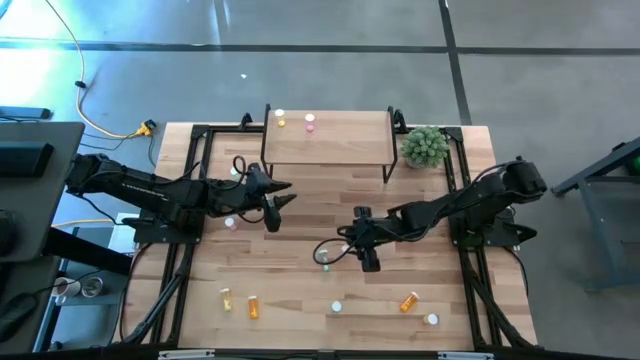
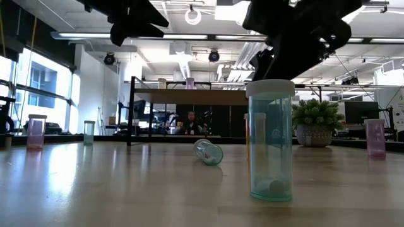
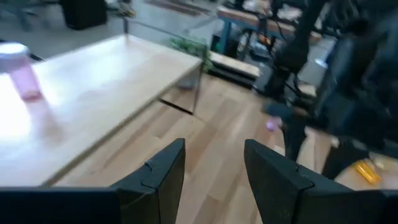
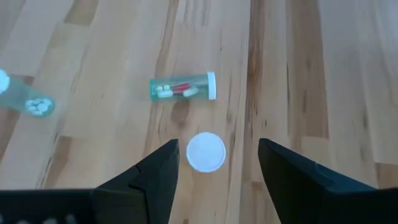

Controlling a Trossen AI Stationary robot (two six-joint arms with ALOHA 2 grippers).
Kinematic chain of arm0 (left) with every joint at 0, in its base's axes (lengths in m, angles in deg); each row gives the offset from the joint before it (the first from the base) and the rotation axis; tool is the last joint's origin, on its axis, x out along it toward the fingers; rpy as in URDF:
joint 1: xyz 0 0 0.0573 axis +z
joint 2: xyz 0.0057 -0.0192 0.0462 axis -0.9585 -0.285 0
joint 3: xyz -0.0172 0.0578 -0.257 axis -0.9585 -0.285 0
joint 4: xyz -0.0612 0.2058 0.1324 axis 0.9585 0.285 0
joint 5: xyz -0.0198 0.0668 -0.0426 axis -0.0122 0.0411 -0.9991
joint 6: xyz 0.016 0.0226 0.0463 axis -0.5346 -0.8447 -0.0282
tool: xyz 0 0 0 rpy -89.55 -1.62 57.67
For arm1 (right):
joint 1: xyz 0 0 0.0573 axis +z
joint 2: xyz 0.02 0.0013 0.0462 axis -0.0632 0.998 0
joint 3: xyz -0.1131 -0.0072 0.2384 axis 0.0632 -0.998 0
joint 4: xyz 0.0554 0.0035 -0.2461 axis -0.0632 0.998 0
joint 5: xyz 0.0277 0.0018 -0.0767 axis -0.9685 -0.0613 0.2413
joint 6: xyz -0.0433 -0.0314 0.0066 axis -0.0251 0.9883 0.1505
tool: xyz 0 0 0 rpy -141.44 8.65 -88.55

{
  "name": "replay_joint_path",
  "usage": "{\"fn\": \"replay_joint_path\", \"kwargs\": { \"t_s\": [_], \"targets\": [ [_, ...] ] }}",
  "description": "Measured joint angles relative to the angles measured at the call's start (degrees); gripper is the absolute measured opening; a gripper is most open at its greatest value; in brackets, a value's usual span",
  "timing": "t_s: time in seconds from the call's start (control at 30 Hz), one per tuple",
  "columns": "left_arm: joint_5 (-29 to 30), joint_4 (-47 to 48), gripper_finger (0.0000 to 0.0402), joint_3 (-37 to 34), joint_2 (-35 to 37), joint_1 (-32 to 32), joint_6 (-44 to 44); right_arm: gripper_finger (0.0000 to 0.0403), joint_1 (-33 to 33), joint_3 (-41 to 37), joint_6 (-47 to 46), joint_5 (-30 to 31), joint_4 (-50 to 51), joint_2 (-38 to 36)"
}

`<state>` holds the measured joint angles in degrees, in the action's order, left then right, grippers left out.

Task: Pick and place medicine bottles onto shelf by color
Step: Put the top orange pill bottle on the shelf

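The light-wood shelf (image 1: 325, 140) stands at the table's far side, with a yellow bottle (image 1: 281, 121) and a pink bottle (image 1: 310, 121) upright on its top. My left gripper (image 1: 281, 197) is open and empty, near the shelf's left near corner; its wrist view shows the shelf top (image 3: 93, 93) and the pink bottle (image 3: 22, 71). My right gripper (image 1: 367, 259) is open and points down over mid-table. An upright bottle's white cap (image 4: 206, 151) shows between its fingers, untouched. A green bottle (image 4: 183, 88) lies on its side beyond it.
More bottles are on the table: a pink one (image 1: 231, 223) at the left, and yellow (image 1: 226, 298), orange (image 1: 253, 306), green (image 1: 336, 306) and orange (image 1: 409, 301) ones near the front edge. A green plant (image 1: 426, 146) stands right of the shelf.
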<state>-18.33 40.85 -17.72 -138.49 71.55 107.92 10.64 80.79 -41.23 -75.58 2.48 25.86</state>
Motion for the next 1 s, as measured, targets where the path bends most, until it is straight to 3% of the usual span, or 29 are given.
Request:
{"fn": "replay_joint_path", "kwargs": {
  "t_s": [0.3,0.67,1.0],
  "targets": [
    [10.7,-7.9,0.0157,0.0,0.0,0.0,-2.6,0.0211,-0.1,0.0,-0.1,-2.7,-1.7,4.4],
    [11.1,-10.0,0.0157,0.0,0.0,0.0,-5.0,0.0204,-0.1,0.0,-0.1,-2.6,-4.6,7.2],
    [12.1,-11.0,0.0157,0.0,0.0,0.4,-4.3,0.0139,-0.1,0.0,-0.1,-2.5,-4.6,7.3]
  ]
}}
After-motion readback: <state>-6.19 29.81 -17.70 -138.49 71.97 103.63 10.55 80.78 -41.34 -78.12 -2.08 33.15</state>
